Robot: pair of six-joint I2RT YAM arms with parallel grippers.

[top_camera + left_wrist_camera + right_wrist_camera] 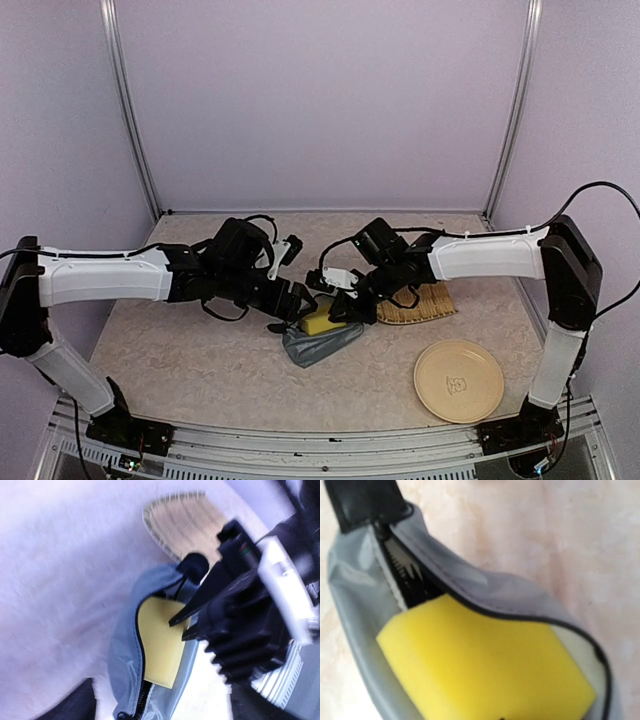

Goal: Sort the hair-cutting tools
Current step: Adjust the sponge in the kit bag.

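None of the hair-cutting tools shows in any view. A grey-blue zip pouch (pixel 322 346) lies at mid-table with its zip open, and a yellow sponge (pixel 317 321) sticks out of its mouth. My right gripper (pixel 342 305) comes in from the right. In the left wrist view the right gripper (pixel 178 628) is partly open at the edge of the sponge (pixel 157 645), above the pouch (pixel 122 650). The right wrist view is filled by the sponge (pixel 485 665) and the pouch (pixel 350 605). My left gripper (pixel 297 304) hovers at the pouch's left end, jaws wide, one of its fingers (pixel 65 707) beside the fabric.
A woven straw mat (pixel 420 305) lies just right of the pouch, under the right arm, and also shows as the mat (pixel 185 522) in the left wrist view. A round yellow plate (pixel 458 380) sits at the front right. Purple walls close in the table.
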